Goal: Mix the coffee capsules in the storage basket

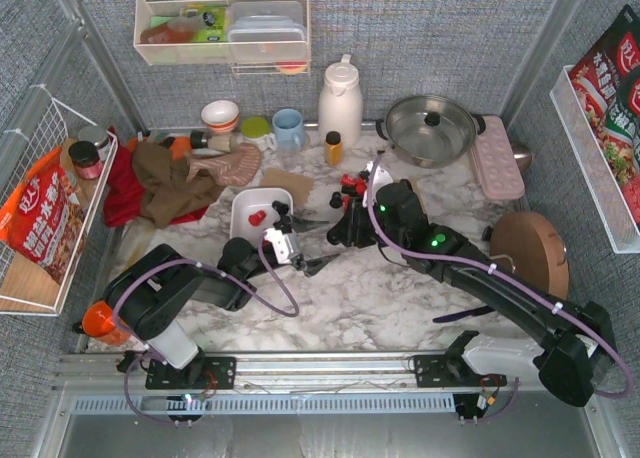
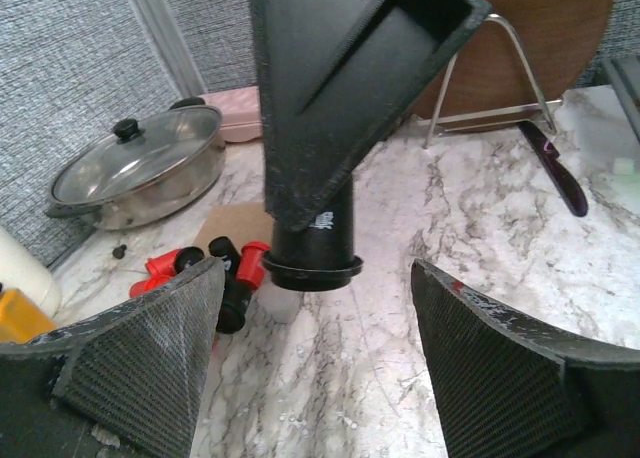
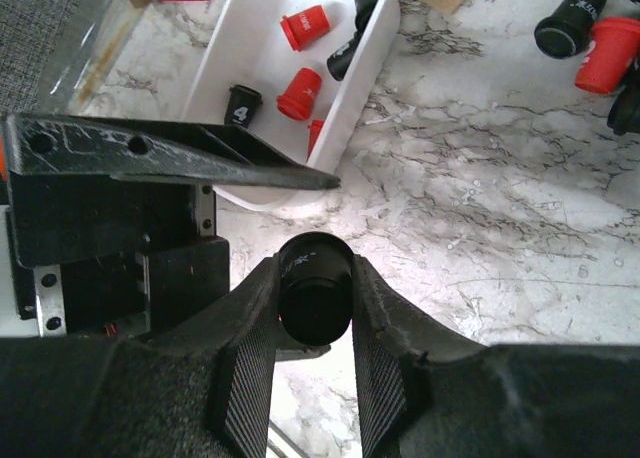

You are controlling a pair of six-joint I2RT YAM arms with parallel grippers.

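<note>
The white storage basket [image 1: 245,200] sits left of centre; in the right wrist view its wall [image 3: 360,88] encloses red capsules [image 3: 300,93] and black ones [image 3: 243,103]. More red and black capsules [image 1: 350,186] lie loose on the marble behind the grippers, also in the left wrist view [image 2: 190,268] and the right wrist view [image 3: 600,38]. My right gripper [image 3: 313,275] is shut on a black capsule [image 3: 313,303], held above the marble just right of the basket [image 1: 338,233]. My left gripper [image 1: 303,243] is open and empty, facing that capsule [image 2: 312,248] from close by.
A lidded steel pot [image 1: 430,128], white thermos [image 1: 340,103], small orange bottle [image 1: 333,148] and pink dimpled tray [image 1: 497,158] stand at the back. A round wooden board on a stand [image 1: 530,253] is at the right. Crumpled cloths [image 1: 170,178] and a cardboard piece [image 1: 287,183] lie behind the basket.
</note>
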